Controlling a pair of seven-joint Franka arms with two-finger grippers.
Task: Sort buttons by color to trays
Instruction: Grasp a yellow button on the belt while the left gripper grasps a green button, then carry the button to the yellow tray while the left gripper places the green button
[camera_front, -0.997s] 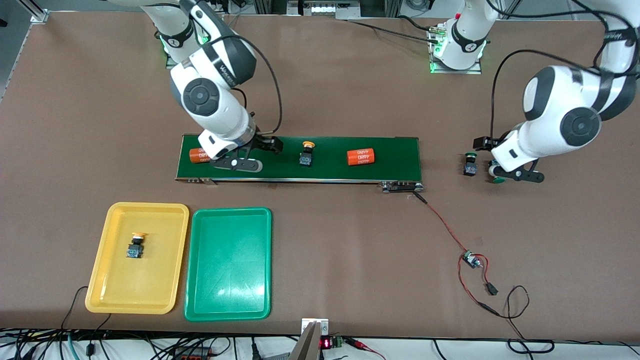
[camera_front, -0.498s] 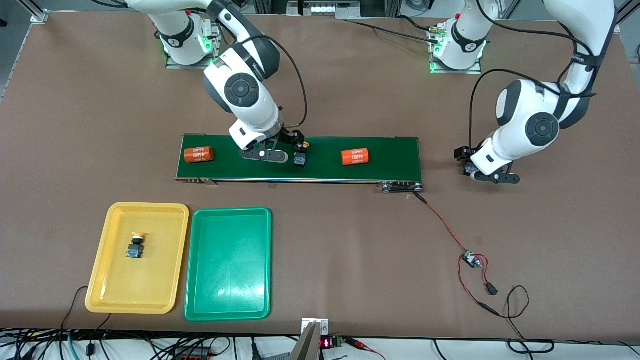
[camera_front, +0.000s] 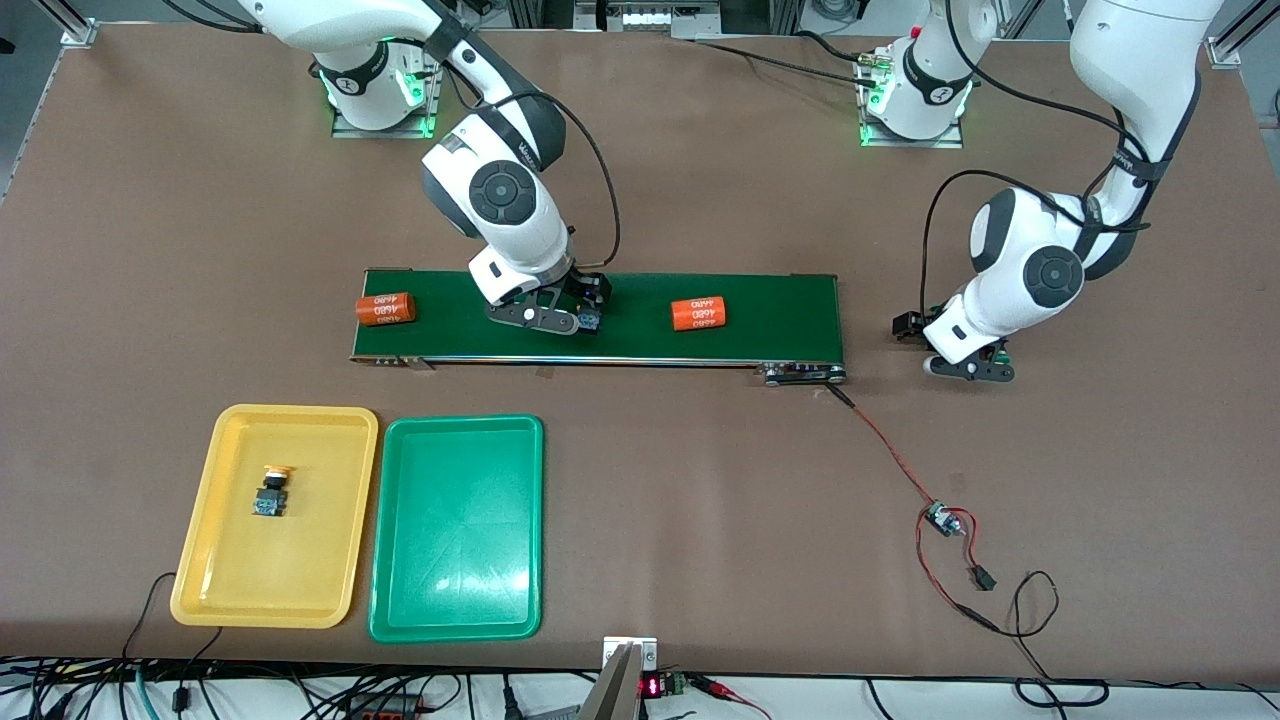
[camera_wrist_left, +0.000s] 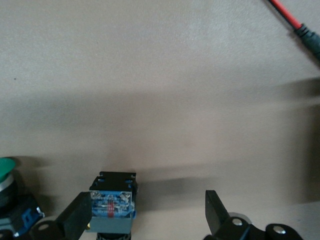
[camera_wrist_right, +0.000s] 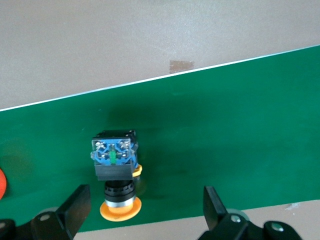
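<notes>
Progress: one yellow-capped button (camera_front: 271, 494) lies in yellow tray (camera_front: 200, 560); green tray (camera_front: 400, 600) holds nothing. Three buttons outstanding.

Right gripper (camera_wrist_right: 142, 212) low over conveyor belt (camera_front: 780, 310), jaws wide, straddling second yellow-capped button (camera_wrist_right: 116, 172); not yet gripped.

Left gripper (camera_wrist_left: 147, 215) low over table (camera_front: 700, 480) off belt end, jaws wide around one button (camera_wrist_left: 113, 205), cap colour unclear.

Wrist view alone shows green-capped button (camera_wrist_left: 9, 192) beside it; front view hides both.

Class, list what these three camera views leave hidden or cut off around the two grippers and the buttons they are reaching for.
- Front view: the right arm's wrist covers most of the yellow button on the conveyor belt.
- Front view: the left gripper and arm hide both green buttons.
- Left wrist view: one green button is cut by the frame edge; the other button's cap is unseen.
</notes>
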